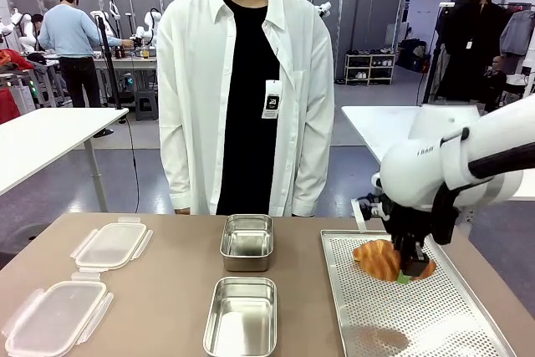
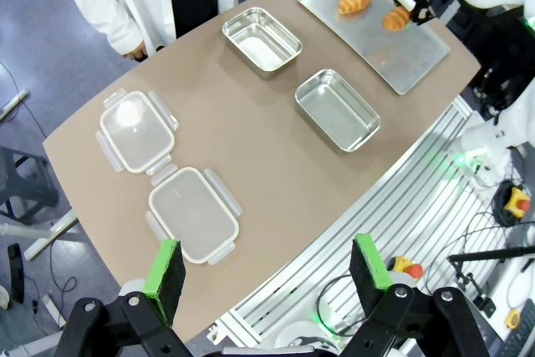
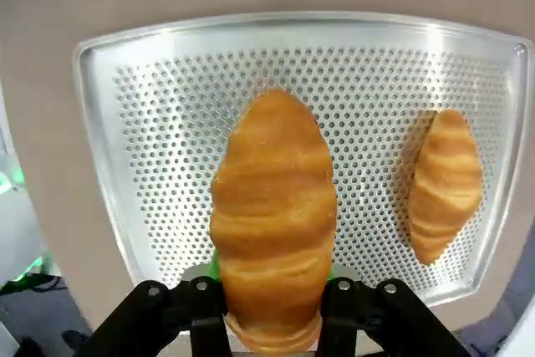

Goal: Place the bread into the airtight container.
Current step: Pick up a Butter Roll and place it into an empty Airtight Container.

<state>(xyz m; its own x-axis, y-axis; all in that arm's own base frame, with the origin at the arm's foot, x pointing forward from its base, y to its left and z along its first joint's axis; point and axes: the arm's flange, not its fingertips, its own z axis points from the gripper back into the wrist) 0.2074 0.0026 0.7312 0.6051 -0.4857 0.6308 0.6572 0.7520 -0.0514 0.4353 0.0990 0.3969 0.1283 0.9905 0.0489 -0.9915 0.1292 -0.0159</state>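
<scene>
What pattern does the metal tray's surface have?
The tray is silver with small round holes; right wrist view.

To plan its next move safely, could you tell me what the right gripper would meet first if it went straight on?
The right gripper, closed around a croissant, points down at the perforated tray; the croissant would likely press into that tray first, though the gap is unclear.

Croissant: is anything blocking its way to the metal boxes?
Nothing visible. The right end effector grips the croissant at the tray; the near box and far box stand open, with bare table between.
</scene>
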